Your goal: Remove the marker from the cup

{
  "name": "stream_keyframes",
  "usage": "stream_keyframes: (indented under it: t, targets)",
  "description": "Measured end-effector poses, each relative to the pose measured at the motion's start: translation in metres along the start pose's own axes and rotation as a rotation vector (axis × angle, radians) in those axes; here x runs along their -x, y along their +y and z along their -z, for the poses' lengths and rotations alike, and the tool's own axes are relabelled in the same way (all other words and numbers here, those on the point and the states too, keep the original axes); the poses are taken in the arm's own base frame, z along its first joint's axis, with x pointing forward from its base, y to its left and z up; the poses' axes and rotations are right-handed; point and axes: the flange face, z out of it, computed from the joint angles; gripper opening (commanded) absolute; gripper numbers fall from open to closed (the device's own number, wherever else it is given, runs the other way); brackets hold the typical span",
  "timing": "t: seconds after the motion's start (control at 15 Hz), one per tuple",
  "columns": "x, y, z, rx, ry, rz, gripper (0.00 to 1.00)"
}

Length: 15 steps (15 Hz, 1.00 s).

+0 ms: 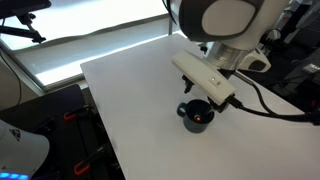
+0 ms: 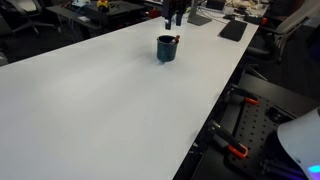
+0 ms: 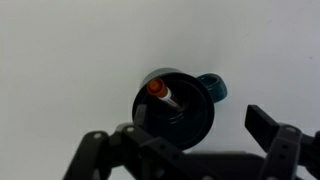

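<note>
The dark navy cup (image 3: 180, 105) stands upright on the white table, its handle (image 3: 215, 88) to the upper right in the wrist view. The reddish-orange marker (image 3: 161, 93) leans inside it, tip at the cup's upper left rim. The cup also shows in both exterior views (image 1: 196, 117) (image 2: 166, 48), with the marker poking above the rim (image 1: 201, 116) (image 2: 176, 40). My gripper (image 3: 205, 122) hovers above the cup, open and empty, one finger left of the cup and one to its right. In an exterior view the gripper (image 2: 176, 16) is just above and behind the cup.
The white table (image 1: 130, 100) (image 2: 100, 100) spreads wide around the cup. A dark keyboard (image 2: 233, 30) and desk clutter lie at the far end. Black equipment with orange clamps (image 2: 235, 150) sits beyond the table edge. A cable (image 1: 270, 105) trails from the arm.
</note>
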Motion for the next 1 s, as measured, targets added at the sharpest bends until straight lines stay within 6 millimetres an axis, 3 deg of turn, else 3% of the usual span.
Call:
stream_keyframes:
  t: [1.0]
  targets:
    - [0.003, 0.031, -0.042, 0.010, -0.072, -0.027, 1.00]
